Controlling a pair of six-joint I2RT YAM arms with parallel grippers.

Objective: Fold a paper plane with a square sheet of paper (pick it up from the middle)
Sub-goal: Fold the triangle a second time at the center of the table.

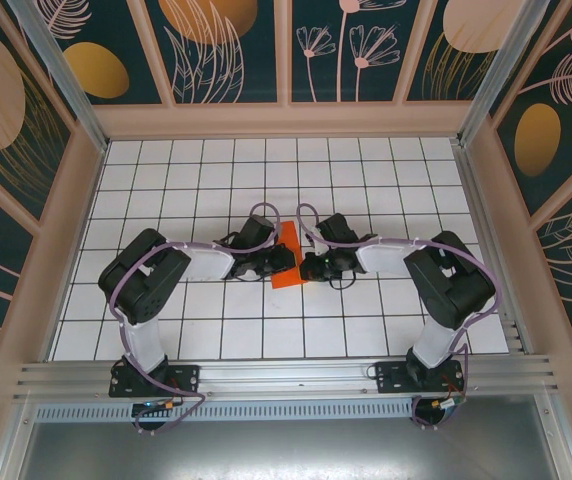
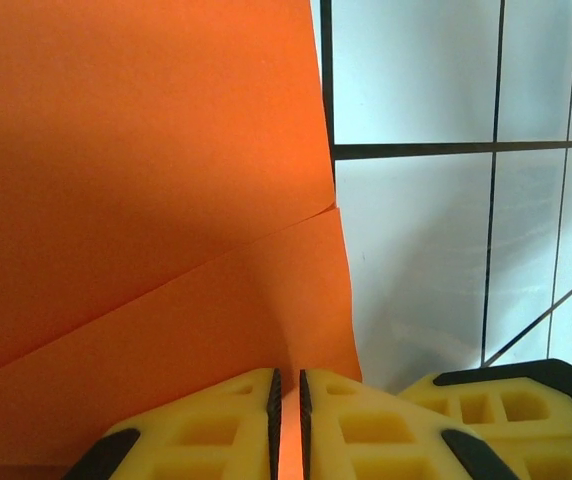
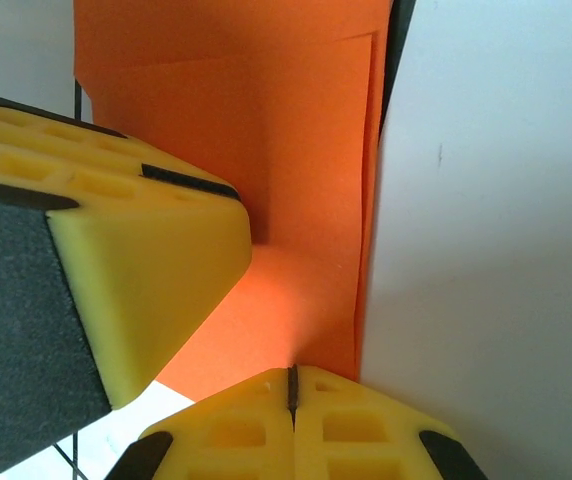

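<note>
So the orange sheet of paper [image 1: 287, 272], already creased on a diagonal, lies mid-table with both arms crowding over it and hiding most of it from above. The left gripper [image 2: 287, 420] is a thin slit apart with orange in the gap, can't tell if it's pinching, and the right gripper [image 3: 292, 395] is pressed closed right at the paper's edge, a fat yellow left finger [image 3: 146, 260] just beside it. All this sits on a white grid-tiled table [image 1: 366, 170], with purple cables [image 1: 116, 295] looping off the arms, a metal rail [image 1: 296, 375] in front and teal floral wall panels [image 1: 236, 60] around.
</note>
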